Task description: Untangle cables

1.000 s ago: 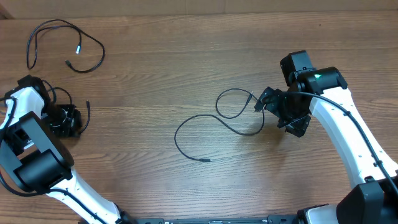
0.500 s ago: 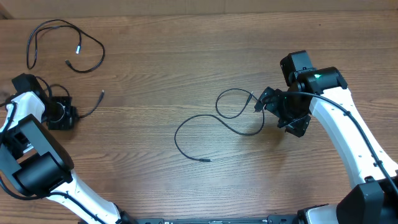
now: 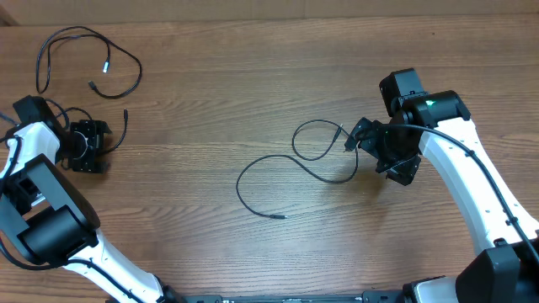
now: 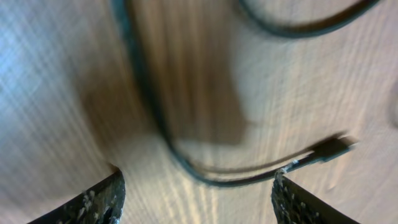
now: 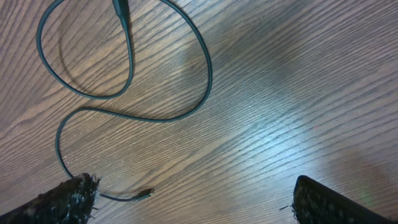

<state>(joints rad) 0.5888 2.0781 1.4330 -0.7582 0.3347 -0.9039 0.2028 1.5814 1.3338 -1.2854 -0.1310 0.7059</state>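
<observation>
The wooden counter (image 3: 253,84) carries the cables as three separate pieces: a looped cord (image 3: 137,67) at the far left corner, a short cord (image 4: 224,182) under the left arm (image 3: 32,136), and a long cord (image 5: 209,68) running from the middle toward the right arm (image 3: 455,156). Within the last few seconds the left jaws shut, drew the short cord up toward that corner and have sprung open, leaving it loose between them. The right jaws stay spread wide on nothing, so the sorting looks nearly done.

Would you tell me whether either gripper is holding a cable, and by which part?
Neither; left gripper and right gripper stand open, cables lying free beneath them.
</observation>
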